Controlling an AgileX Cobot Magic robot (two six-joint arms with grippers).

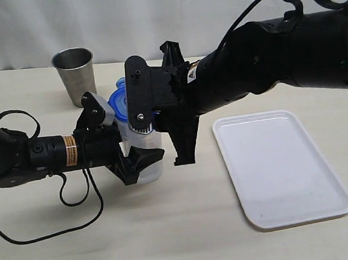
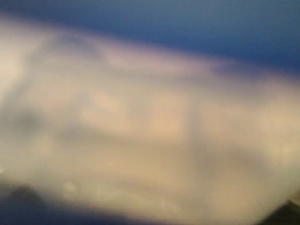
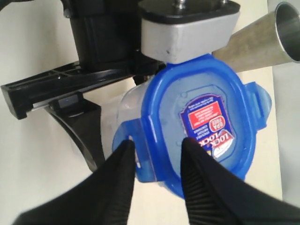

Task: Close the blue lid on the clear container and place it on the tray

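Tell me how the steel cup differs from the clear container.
The steel cup is shiny opaque metal; the clear container is translucent plastic. The cup is open-topped; the container wears the blue lid. The cup stands free on the table; the container sits between the left gripper's fingers. Both are upright.

A red, white and blue sticker (image 3: 209, 125) on the blue lid (image 3: 161, 110) reads "LOCK LOCK" and "BPA FREE", seen upside down.
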